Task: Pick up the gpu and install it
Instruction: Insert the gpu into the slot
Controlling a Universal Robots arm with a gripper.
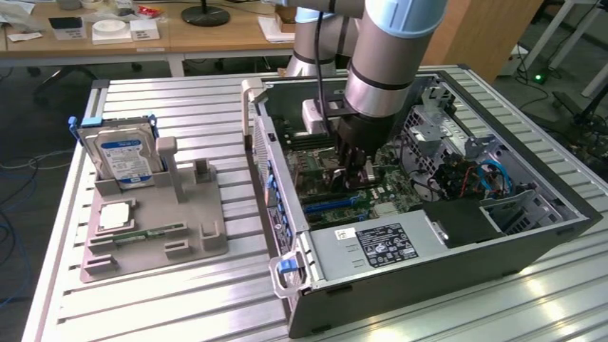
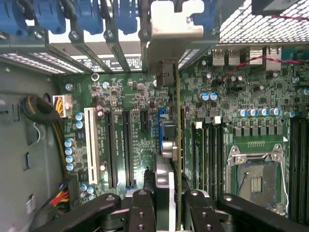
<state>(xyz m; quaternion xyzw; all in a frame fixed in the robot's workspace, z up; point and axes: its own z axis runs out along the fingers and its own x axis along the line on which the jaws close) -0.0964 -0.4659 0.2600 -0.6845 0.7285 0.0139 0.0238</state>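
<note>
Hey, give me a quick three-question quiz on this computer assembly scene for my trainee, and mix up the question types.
1. True or false: the hard drive lies inside the computer case.
2. What are the fingers closed on? A) the hard drive B) the gpu C) the memory stick
3. Fill in: the memory stick lies in the gray ___ beside the case.

Key:
1. False. It stands upright in the gray holder outside the case.
2. B. The fingers hold it edge-on over the motherboard slots.
3. Holder.
</note>
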